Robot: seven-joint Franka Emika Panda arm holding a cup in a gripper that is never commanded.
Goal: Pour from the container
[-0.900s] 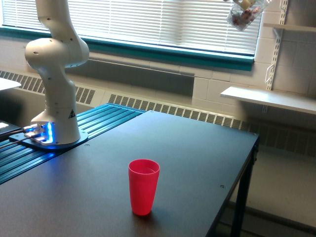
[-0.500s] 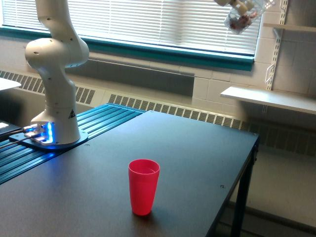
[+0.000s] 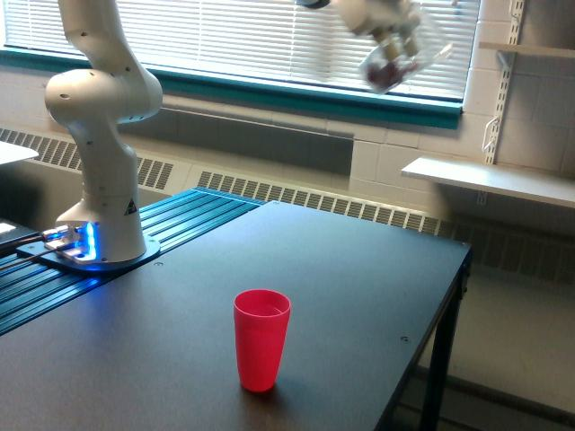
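While gripper holds container high, red cup sits mid-table.

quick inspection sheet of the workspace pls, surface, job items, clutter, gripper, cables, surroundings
surface: dark table, bare apart from the cup
job's things: clear container held high near the window, blurred, reddish contents inside; red cup upright near the table's front
clutter: nothing seen
grippers: gripper at the container, blurred, jaws not readable
cables: dark lead at the lit arm base
surroundings: window blinds, wall heater grille, white shelves at the exterior view's right
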